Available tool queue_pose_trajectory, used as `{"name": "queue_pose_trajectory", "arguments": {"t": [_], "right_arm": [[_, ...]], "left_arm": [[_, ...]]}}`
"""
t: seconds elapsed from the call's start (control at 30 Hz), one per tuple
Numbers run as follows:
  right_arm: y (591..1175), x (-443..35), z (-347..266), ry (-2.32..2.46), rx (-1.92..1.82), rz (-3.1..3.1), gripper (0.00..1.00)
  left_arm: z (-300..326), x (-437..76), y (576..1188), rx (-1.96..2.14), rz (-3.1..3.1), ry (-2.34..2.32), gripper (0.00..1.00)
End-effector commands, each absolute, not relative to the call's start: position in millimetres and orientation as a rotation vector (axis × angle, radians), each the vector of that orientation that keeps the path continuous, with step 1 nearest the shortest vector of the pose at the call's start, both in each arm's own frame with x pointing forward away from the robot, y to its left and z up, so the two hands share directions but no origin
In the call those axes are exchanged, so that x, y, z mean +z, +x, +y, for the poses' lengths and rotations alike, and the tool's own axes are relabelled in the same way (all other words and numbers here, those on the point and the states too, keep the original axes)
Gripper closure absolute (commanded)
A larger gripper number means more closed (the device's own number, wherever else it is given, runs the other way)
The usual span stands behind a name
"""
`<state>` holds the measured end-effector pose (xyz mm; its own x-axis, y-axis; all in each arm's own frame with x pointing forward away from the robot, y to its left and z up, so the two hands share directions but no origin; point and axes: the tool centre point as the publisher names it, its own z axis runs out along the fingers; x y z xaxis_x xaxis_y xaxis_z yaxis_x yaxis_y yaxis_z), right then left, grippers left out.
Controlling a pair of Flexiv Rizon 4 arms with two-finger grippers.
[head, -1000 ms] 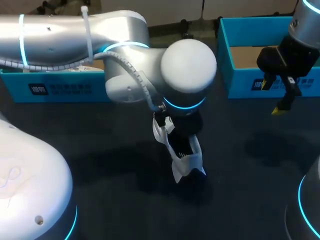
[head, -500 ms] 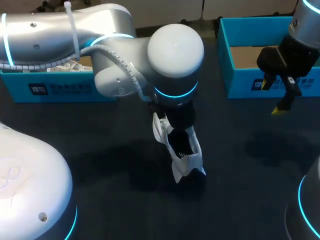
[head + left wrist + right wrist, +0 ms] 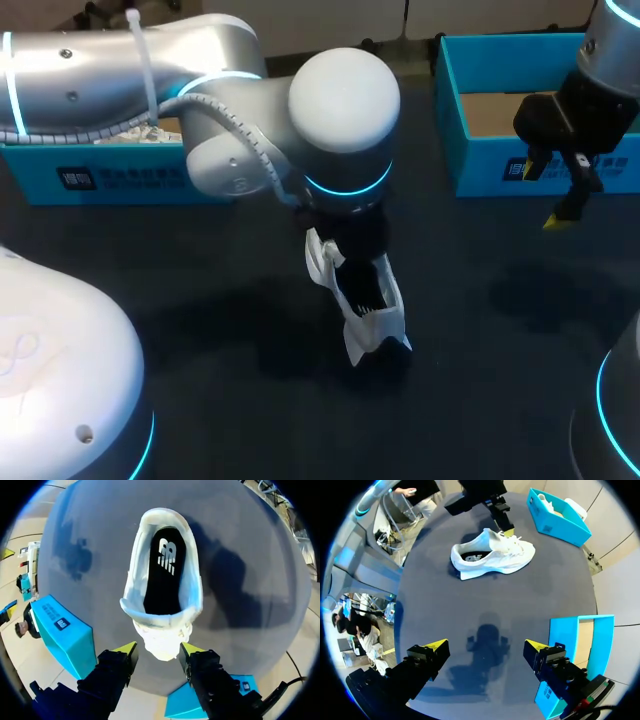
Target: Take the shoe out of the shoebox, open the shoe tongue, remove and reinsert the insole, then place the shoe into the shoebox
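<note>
Centrally, shoe (image 3: 492, 555) on table (image 3: 245, 630), left fingers (image 3: 126, 651) apart over toe, right fingers (image 3: 434, 648) apart beside shoebox (image 3: 566, 636)

White sneaker (image 3: 378, 325) stands upright on its sole in the middle of the dark table (image 3: 500, 330), black insole (image 3: 165, 572) seated inside. An open turquoise shoebox (image 3: 492, 165) sits well apart at far right, a matching box (image 3: 120, 178) at far left.

The left arm (image 3: 120, 70) is silver-grey and rounded, ending in a white dome joint (image 3: 345, 90) ringed with glowing cyan. A ribbed grey cable (image 3: 255, 142) runs along it, held by a white tie (image 3: 143, 55). The right arm (image 3: 610, 50) carries black jaws with wedge-shaped yellow tips (image 3: 434, 645).
</note>
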<state>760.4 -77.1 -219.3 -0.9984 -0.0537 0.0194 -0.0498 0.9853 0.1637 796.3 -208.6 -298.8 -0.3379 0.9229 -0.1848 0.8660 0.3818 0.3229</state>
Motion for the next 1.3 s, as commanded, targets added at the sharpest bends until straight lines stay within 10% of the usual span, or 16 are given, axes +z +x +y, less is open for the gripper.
{"name": "queue_pose_trajectory", "arguments": {"t": [0.03, 1.3], "right_arm": [[760, -220, -77, 0.081, -0.254, -3.107, 0.0], [760, -220, -77, 0.081, -0.254, -3.107, 0.0]], "left_arm": [[-214, -306, 798, 0.22, 2.306, 1.576, 0.45], [-235, -320, 759, 0.154, 2.27, 1.74, 0.57]]}}
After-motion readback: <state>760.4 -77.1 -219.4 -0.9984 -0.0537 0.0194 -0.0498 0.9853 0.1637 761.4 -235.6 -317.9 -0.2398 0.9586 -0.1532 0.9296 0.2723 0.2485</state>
